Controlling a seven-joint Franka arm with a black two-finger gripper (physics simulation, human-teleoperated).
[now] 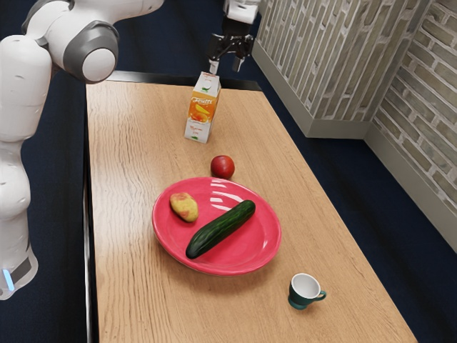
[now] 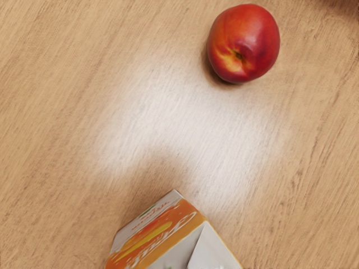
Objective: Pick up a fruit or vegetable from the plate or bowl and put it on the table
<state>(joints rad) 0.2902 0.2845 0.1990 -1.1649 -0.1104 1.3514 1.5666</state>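
Note:
My gripper (image 1: 226, 65) is open near the table's far end, close to the top of the juice carton in the exterior view, with its fingers apart; whether one touches the carton I cannot tell. A red plate (image 1: 168, 239) holds a dark green cucumber (image 1: 221, 229) and a yellow-red potato or mango-like piece (image 1: 184, 207), lying apart. Outside the plate, a red nectarine (image 1: 223, 167) rests on the table, between plate and carton. In the wrist view the nectarine (image 2: 243, 43) lies on bare wood.
The upright juice carton (image 1: 202, 108) stands beyond the nectarine; its upper part shows in the wrist view as an orange and white carton (image 2: 162, 238). A green cup (image 1: 305, 290) stands nearer the exterior view's lower right. Brick walls (image 1: 335, 57) rise beyond the table (image 1: 128, 157).

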